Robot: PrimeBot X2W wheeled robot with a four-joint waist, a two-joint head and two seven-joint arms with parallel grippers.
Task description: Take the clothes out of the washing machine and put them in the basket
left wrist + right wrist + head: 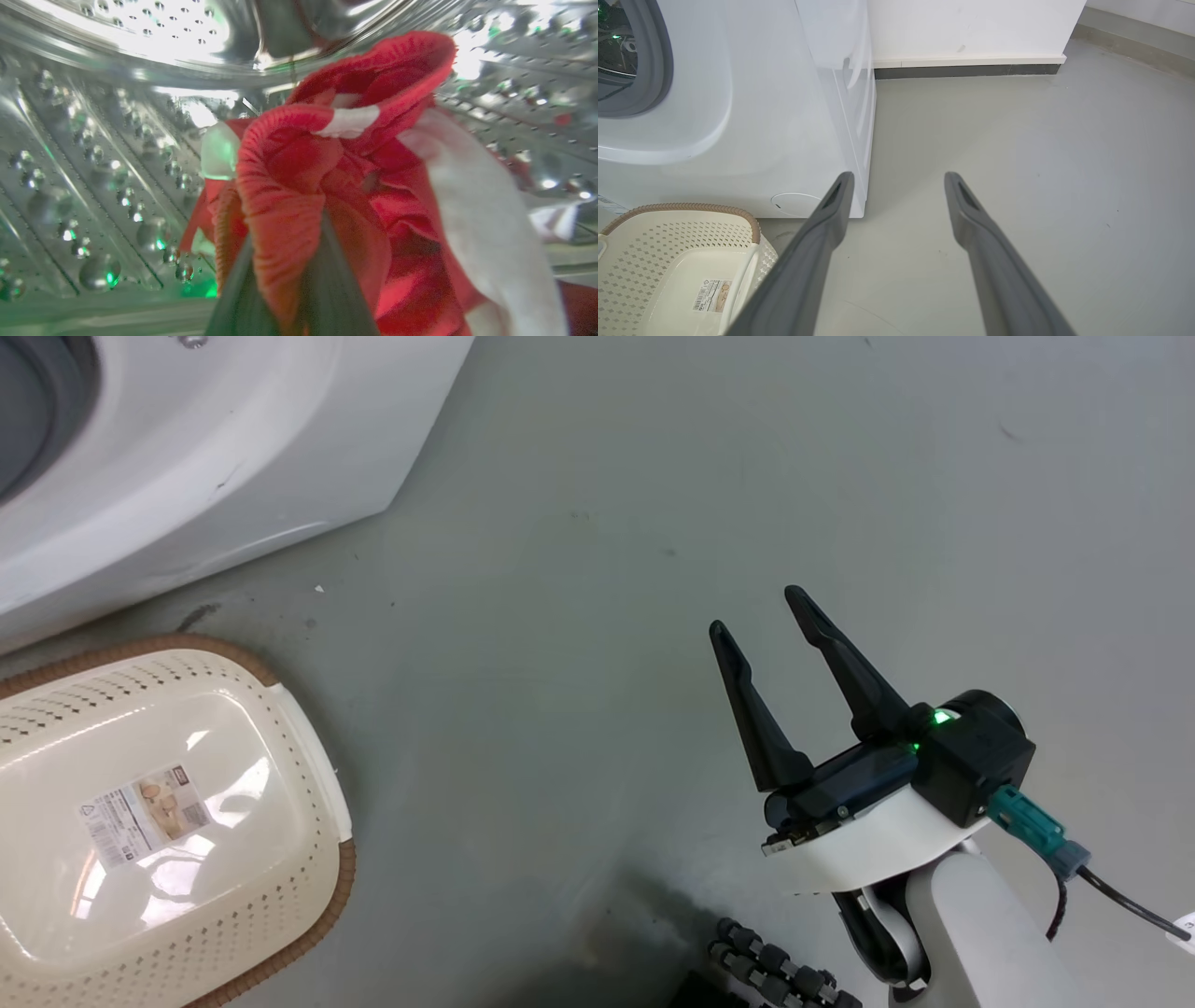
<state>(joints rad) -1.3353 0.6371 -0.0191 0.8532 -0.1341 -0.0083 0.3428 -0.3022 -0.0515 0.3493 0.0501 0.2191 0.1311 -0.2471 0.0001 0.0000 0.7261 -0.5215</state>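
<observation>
The red clothes [355, 186] with a white panel, bunched inside the washing machine [93, 163], stretch from 6 to 12 o'clock, pinched by the left gripper [287, 233]. The right gripper [756, 611] stands spread, holding nothing.

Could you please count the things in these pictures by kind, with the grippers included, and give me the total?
washing machine: 1
basket: 1
clothes: 1 red and white bunch; the separate pieces cannot be told apart
grippers: 2, the right gripper open, the left gripper shut on the clothes inside the drum
Total: 5
</observation>
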